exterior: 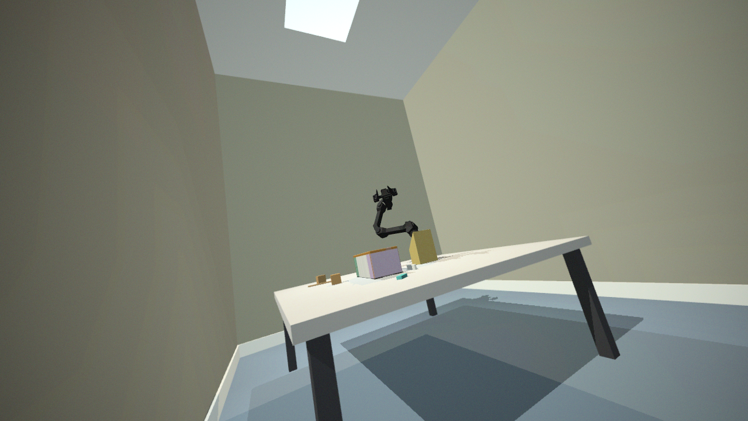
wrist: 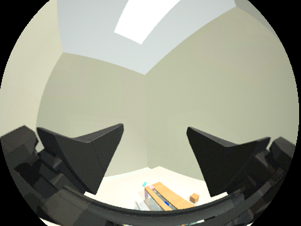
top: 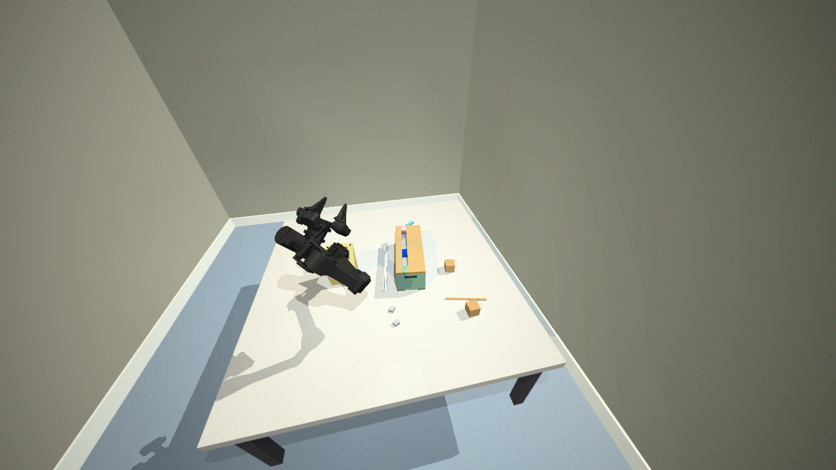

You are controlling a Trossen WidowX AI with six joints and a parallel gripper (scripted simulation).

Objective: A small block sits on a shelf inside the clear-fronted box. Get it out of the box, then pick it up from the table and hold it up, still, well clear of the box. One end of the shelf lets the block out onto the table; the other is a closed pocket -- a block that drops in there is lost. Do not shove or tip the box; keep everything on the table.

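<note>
The box (top: 409, 257) has an orange top, a green end and a clear front, and stands on the table right of the arm. A small blue block (top: 403, 252) shows inside it on the shelf. The box also shows in the exterior view (exterior: 378, 262) and low in the wrist view (wrist: 167, 198). My gripper (top: 331, 212) is raised high above the table, left of the box, fingers pointing up and away. It is open and empty, as the wrist view (wrist: 155, 147) shows.
A yellow block (exterior: 423, 246) stands under the arm. Two small orange cubes (top: 449, 265) (top: 472, 307) and a thin wooden stick (top: 465, 298) lie right of the box. Two tiny grey cubes (top: 393, 315) lie in front. A thin white rod (top: 384, 267) lies left of the box, and a teal piece (top: 409, 223) behind it.
</note>
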